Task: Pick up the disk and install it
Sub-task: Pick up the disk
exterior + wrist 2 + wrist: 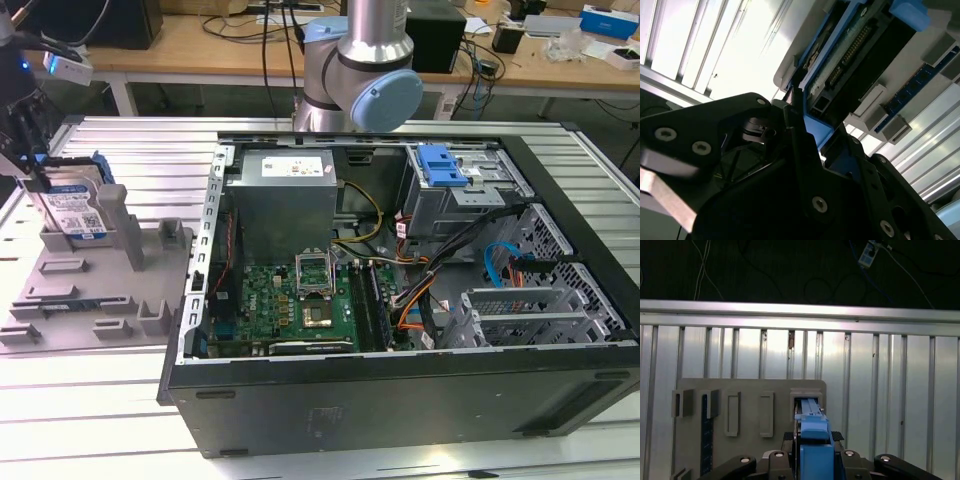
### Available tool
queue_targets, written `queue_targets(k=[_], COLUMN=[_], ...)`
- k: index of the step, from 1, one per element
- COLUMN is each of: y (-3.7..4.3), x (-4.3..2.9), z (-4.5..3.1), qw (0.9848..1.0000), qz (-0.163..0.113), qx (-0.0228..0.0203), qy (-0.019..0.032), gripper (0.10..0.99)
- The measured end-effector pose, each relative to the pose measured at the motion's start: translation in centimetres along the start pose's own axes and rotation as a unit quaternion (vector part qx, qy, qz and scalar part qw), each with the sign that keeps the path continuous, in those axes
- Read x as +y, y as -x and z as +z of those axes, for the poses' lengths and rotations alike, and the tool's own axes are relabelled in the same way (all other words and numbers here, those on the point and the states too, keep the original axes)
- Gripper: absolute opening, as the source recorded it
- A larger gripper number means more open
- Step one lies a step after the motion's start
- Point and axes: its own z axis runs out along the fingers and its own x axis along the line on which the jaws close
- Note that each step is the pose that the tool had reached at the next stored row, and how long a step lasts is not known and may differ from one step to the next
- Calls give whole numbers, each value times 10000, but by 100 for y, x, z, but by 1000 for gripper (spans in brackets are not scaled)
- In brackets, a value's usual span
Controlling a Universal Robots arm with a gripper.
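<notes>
Exterior view has the black gripper (36, 172) with jaws closed tight on the flat silver blue-framed disk (78, 210) (standing upright on edge) in the grey plastic holder tray (100, 292).

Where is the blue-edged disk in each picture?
Exterior view: the disk stands upright in the grey holder, at the exterior view's left.
Second wrist view: the disk seen close, connector pins showing.
First wrist view: its blue edge, in the holder's slot.
Shared landmark: the ribbed metal table.
</notes>
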Motion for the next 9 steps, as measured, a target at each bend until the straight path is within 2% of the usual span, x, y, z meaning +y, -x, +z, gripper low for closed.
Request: queue_targets(k=[9], y=[0], x=[3], z=[0], qw=[10000], qz=[0], qx=[0], qy=[0], gripper=[369])
